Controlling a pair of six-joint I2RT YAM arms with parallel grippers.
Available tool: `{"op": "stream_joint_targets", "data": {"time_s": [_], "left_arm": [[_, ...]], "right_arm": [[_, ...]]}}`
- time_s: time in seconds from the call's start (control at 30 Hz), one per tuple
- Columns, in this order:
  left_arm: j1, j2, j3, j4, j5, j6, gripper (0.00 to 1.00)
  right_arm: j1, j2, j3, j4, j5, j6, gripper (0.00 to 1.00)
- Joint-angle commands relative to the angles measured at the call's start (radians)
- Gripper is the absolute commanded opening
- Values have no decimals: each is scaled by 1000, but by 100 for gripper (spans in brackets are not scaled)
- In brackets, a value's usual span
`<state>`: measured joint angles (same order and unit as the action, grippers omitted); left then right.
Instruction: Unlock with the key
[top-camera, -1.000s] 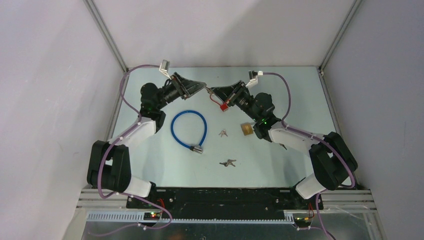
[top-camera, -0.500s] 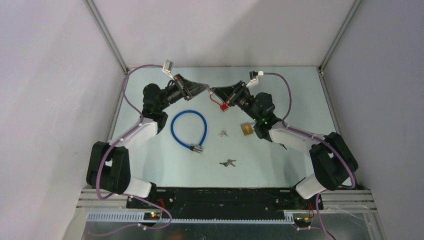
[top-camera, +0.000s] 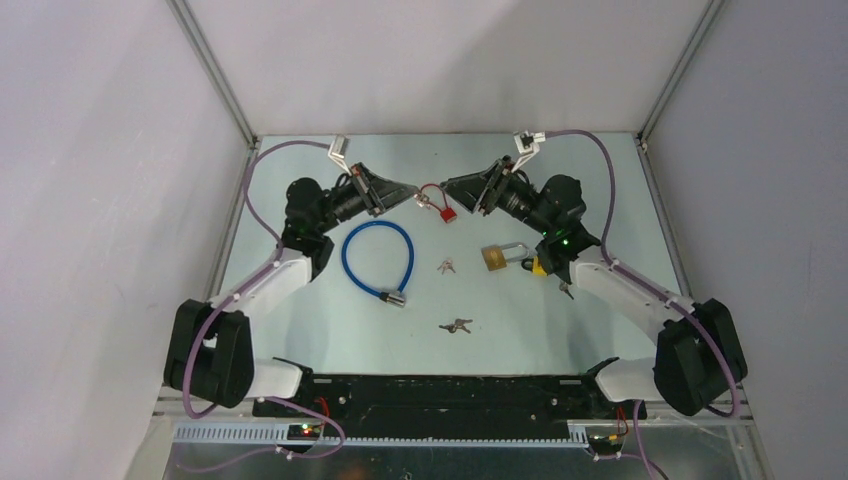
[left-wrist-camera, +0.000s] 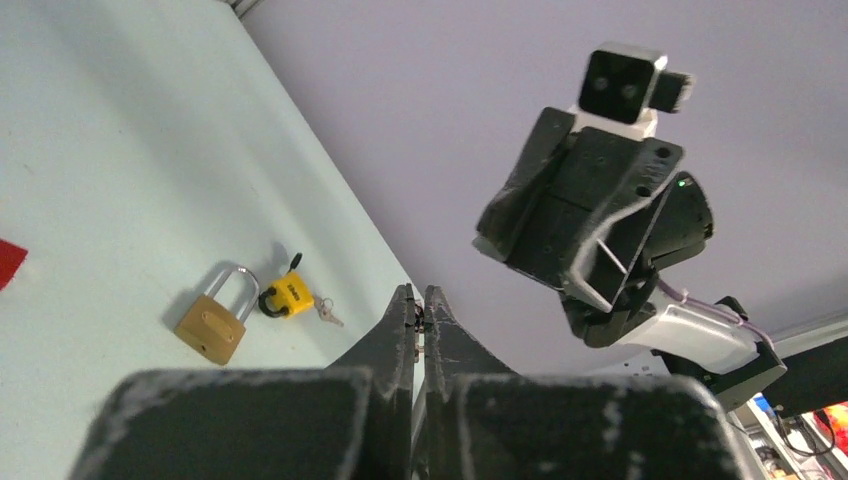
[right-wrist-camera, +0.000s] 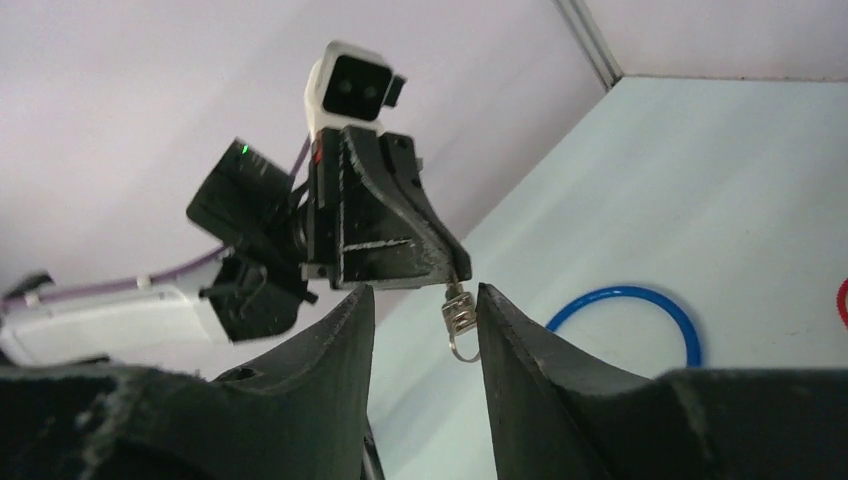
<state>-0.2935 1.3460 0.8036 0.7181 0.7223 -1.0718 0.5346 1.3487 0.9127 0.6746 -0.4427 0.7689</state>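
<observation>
1. Left gripper (top-camera: 414, 189) clamped on small key with little padlock on it, shackle end outward, raised over pale green table's (top-camera: 520, 330) far middle
2. Right gripper (right-wrist-camera: 425, 295) parted, empty; key sits straight ahead, framed between its fingers

Both arms are reached toward the far middle, the left arm (top-camera: 268, 282) from the left and the right arm (top-camera: 625, 290) from the right. The wrists are turned inward, so the two grippers are pointed at each other, tips near but apart. The left gripper (top-camera: 413, 190) is pressed shut, its fingers (left-wrist-camera: 393, 335) met on a small key (right-wrist-camera: 459, 313) pinched at the tips. The right gripper (top-camera: 448, 186) is held with its jaws parted.
</observation>
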Motion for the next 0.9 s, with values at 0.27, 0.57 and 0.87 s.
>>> {"op": "stream_joint_targets", "data": {"time_s": [0.27,0.57,0.87], "left_arm": [[-69,-71,-9,-132,5,61,0],[-83,-90,9,-175,-13,75,0],[-91,-110,8,-198,-19,87,0]], "right_arm": [[62,-113,3,-290,-57,-509,46],[145,-106,3,-352,61,-693,46],[167,-88,2,-327,82,-712,46]]}}
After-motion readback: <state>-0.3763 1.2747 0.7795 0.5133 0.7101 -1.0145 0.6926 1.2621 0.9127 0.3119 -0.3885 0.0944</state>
